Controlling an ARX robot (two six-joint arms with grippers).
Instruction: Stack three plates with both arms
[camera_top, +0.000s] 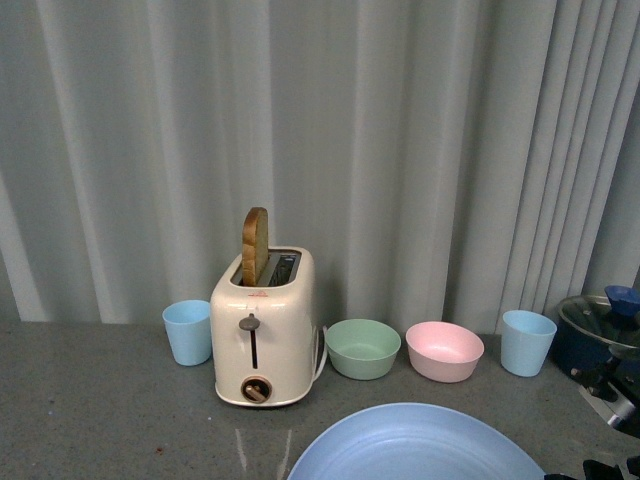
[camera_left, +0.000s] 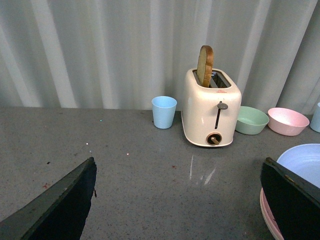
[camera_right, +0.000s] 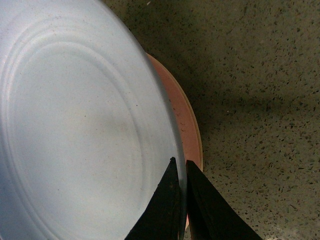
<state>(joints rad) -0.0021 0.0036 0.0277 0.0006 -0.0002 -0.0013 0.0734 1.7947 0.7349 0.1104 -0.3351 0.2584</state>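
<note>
The light blue plate (camera_right: 80, 130) fills the right wrist view, and my right gripper (camera_right: 181, 167) is shut on its rim. The pink plate (camera_right: 186, 125) lies directly under it on the grey counter. In the front view the blue plate (camera_top: 415, 445) shows at the bottom edge. In the left wrist view the blue plate (camera_left: 305, 160) sits over the pink plate's rim (camera_left: 267, 212). My left gripper (camera_left: 180, 200) is open and empty above bare counter, beside the plates. The cream-beige plate is out of view.
A cream toaster (camera_top: 264, 335) with a bread slice stands at the back, with a blue cup (camera_top: 187, 331), a green bowl (camera_top: 363, 347), a pink bowl (camera_top: 444, 350) and another blue cup (camera_top: 527, 341) alongside. A dark pot with lid (camera_top: 605, 330) is at the right.
</note>
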